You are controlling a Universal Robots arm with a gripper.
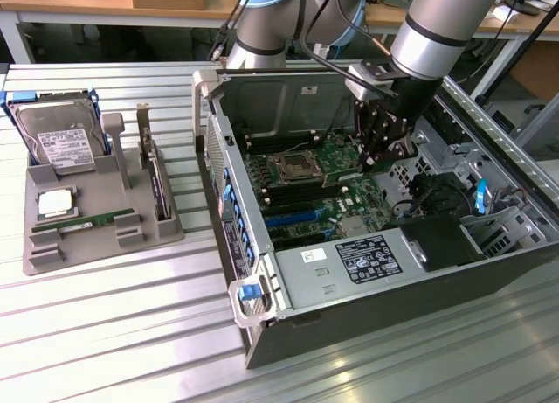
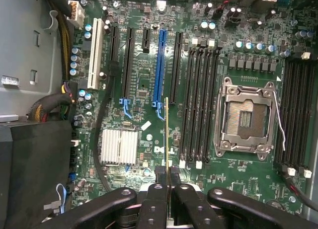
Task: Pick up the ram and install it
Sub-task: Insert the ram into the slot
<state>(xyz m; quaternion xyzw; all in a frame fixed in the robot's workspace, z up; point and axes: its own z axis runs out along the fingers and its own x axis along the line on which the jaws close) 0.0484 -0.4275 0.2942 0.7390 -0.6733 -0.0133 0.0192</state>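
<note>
In the wrist view my gripper (image 2: 167,175) is shut on the ram (image 2: 167,129), a thin green board seen edge-on that sticks out from between the black fingers (image 2: 159,182). It hangs above the motherboard (image 2: 144,90), between the blue slot (image 2: 159,65) and the bank of black memory slots (image 2: 198,105) beside the CPU socket (image 2: 246,117). In the exterior view the gripper (image 1: 384,158) is inside the open computer case (image 1: 262,272), low over the board.
A grey holder (image 1: 52,246) at the exterior view's left carries a hard drive (image 1: 61,145), a CPU chip (image 1: 54,204), a green stick (image 1: 96,219) and an upright card (image 1: 157,184). A silver heatsink (image 2: 118,147) and cable bundles (image 2: 47,110) lie close by.
</note>
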